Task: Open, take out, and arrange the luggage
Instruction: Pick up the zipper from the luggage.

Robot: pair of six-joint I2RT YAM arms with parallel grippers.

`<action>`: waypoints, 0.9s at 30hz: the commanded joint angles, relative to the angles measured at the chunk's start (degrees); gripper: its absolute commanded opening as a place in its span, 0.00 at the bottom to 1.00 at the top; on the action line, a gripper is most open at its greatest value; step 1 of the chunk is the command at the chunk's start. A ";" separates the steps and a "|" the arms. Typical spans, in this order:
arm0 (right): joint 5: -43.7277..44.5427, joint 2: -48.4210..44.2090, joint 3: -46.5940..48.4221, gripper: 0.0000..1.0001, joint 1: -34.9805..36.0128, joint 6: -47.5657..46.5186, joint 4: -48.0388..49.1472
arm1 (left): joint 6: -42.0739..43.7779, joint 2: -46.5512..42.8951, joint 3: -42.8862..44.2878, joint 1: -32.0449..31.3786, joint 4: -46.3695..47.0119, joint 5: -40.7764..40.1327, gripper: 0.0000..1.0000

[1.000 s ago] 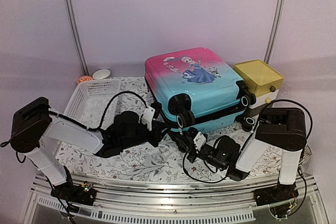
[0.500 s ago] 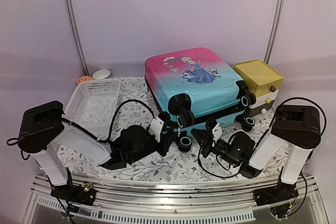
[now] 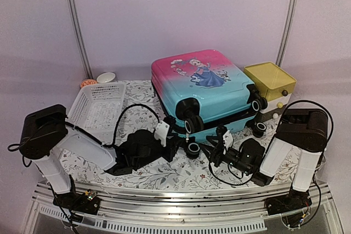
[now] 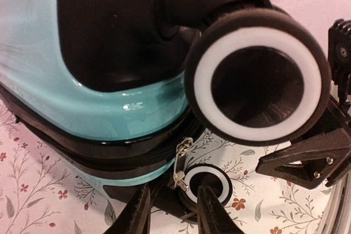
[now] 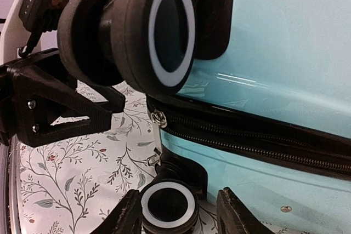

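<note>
**Top view:** A small hard-shell suitcase (image 3: 205,89), pink fading to turquoise with a cartoon princess print, lies flat and print side up on the floral-clothed counter (image 3: 164,171). Its wheeled end faces the arms. A white perforated plastic basket (image 3: 98,108) sits to the suitcase's left, and a yellow-topped small drawer box (image 3: 270,80) stands just beside its right corner. At the suitcase's near corner are an upper white-ringed black wheel (image 3: 189,125) and a lower white-ringed black wheel (image 3: 193,149). The left arm's fingers (image 3: 175,144) and the right arm's fingers (image 3: 214,149) reach in low on either side of the lower one. Their spread cannot be read from above.

**Left wrist view:** The left arm's fingers (image 4: 140,215) stand apart, holding nothing, just short of the suitcase's corner. A silver zipper pull (image 4: 180,164) hangs from the black zipper band (image 4: 109,154) above the gap, with the lower wheel just behind it. The upper wheel fills the top right of this view, and the other arm's black fingers show to the right of the suitcase.

**Right wrist view:** The right arm's fingers (image 5: 127,217) are spread wide, and the lower wheel sits in the gap with neither finger visibly touching it. The zipper teeth along the suitcase's edge look parted.
</note>
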 commanded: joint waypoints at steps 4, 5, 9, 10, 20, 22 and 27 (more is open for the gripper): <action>1.41 3.03 0.32 0.49 -0.15 1.17 15.87 | -2.02 -5.20 -2.87 2.41 -0.64 4.06 0.32; 0.92 3.41 0.63 0.48 -0.16 1.21 15.88 | -2.28 -5.72 -3.30 2.81 -0.82 5.29 0.32; 1.89 4.73 2.26 0.47 -0.18 2.17 15.87 | -3.66 -7.99 -5.86 4.64 1.23 9.87 0.34; 1.90 5.29 2.64 0.47 -0.21 2.12 15.84 | -3.87 -8.42 -6.32 5.09 1.45 10.31 0.34; 2.11 11.07 8.53 0.42 -0.15 0.78 15.88 | -5.15 -10.73 -7.24 8.53 0.57 14.10 0.33; 2.18 11.97 9.73 0.42 -0.18 0.99 15.86 | -5.58 -10.73 -7.28 9.21 0.68 15.46 0.33; 1.49 13.50 12.74 0.40 -0.15 1.76 15.90 | -5.84 -9.94 -6.77 10.23 0.51 18.22 0.33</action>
